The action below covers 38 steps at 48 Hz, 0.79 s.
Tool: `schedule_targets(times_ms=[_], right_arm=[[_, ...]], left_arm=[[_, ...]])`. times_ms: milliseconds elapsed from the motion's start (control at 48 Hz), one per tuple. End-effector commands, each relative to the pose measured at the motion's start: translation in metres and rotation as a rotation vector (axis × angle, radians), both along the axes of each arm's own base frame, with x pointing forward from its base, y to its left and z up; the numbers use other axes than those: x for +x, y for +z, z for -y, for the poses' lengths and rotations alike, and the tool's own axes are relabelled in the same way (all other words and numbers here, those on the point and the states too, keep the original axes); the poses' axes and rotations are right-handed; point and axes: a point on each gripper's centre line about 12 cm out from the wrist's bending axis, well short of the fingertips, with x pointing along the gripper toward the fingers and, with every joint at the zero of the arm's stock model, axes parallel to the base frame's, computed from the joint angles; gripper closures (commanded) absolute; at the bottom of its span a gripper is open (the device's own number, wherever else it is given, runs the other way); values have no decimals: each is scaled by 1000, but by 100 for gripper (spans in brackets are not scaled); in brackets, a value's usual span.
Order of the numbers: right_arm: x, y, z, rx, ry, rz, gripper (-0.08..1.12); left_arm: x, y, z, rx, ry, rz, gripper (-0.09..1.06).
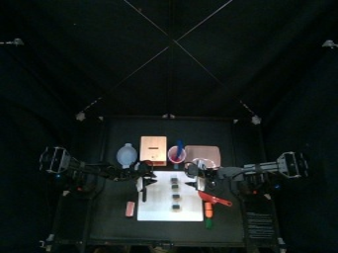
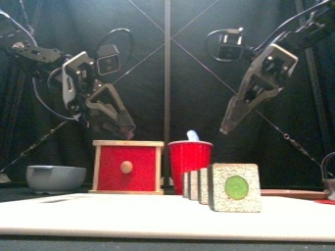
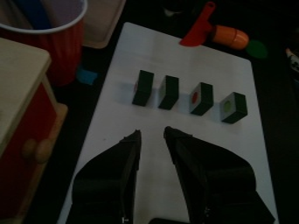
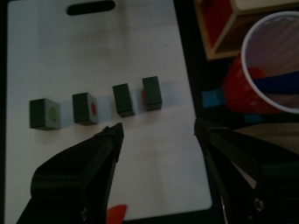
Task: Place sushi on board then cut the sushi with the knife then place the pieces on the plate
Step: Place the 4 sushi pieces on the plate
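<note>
Sushi pieces [image 4: 121, 98] centred on board [image 4: 70, 61], bare margin around; left fingers [image 3: 117, 162] narrowly apart, right fingers [image 4: 87, 166] spread.

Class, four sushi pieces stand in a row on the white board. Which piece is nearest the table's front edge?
The end piece farthest from the red cup: in the front view it hides most of the others and shows a green centre.

Dim booth overall; white cutting board [image 1: 158, 215] catches light.
</note>
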Motion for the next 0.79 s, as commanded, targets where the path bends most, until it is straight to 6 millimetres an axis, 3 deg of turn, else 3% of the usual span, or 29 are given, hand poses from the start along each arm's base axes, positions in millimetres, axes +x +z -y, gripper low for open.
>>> schedule_targets(times_ms=[21,250,417,792], right_arm=[[24,5,4,0,-7,20,9],[53,-1,8,0,-14,7,9],[69,-17,10,1,-19,-31,9],[77,-33,18,-1,-41,-94,9]], left_arm=[[2,8,-6,14,11,30,26],[1,6,-7,39,-9,24,26],[-1,4,-7,37,-10,14,26],[-3,2,-5,34,-14,5,26]])
